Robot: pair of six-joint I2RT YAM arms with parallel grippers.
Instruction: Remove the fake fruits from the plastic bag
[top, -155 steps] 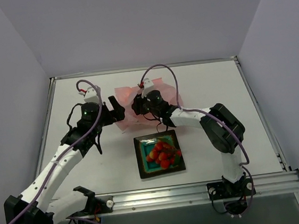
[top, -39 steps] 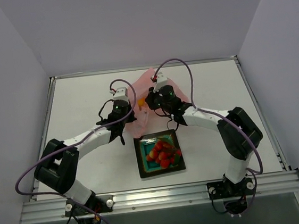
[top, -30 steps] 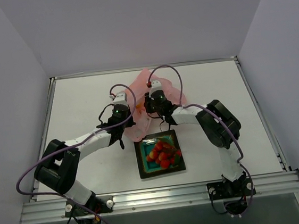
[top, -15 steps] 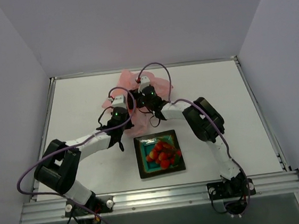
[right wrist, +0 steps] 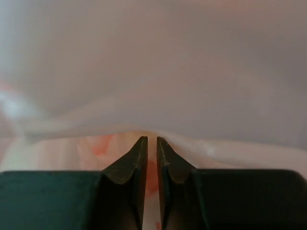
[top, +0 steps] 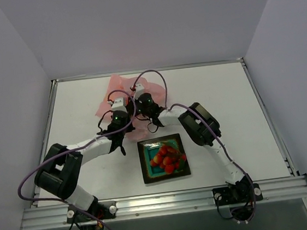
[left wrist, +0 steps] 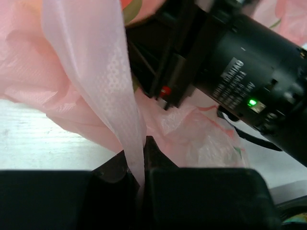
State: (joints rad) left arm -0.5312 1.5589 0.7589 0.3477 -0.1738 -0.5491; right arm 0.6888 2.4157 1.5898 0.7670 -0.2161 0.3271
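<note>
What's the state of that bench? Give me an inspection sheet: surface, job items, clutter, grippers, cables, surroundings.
Surface: white table, no spills seen.
Job's things: pink plastic bag bunched at the far middle, around both wrists; red fake fruits lie in the teal dish; whether any remain in the bag cannot be told.
Clutter: nothing seen.
Grippers: left gripper shut on a strip of the bag; right gripper fingers almost together at a fold of bag film, apparently pinching it.
Cables: purple cables loop along both arms, one arching over the bag.
Surroundings: plain walls on three sides; metal rail at the near edge.
</note>
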